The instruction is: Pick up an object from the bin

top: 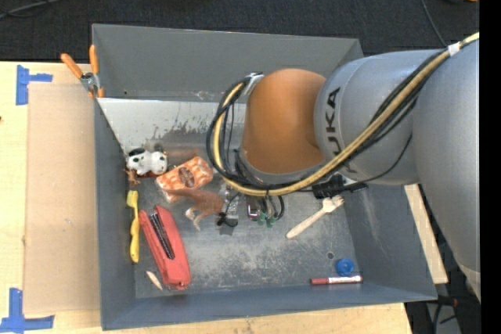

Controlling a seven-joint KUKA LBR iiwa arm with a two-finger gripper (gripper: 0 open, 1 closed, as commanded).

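Note:
My gripper [229, 217] reaches down under the orange wrist cover into the middle of the bin. Its dark lower end sits right beside a small brown toy animal [200, 206], touching or nearly touching the toy's right side. Just up and left of that toy lies an orange crinkled packet [185, 176]. To the gripper's right a cream plastic fork [313, 219] lies slanted on the bin floor. The cover hides most of the gripper from above.
At the left wall sit a black-and-white toy animal [146, 162], a yellow stick-like piece [133, 227], a red flat case [168, 246] and a small wooden stick [153, 278]. By the front right lie a red marker [335, 279] and a blue cap [344, 267].

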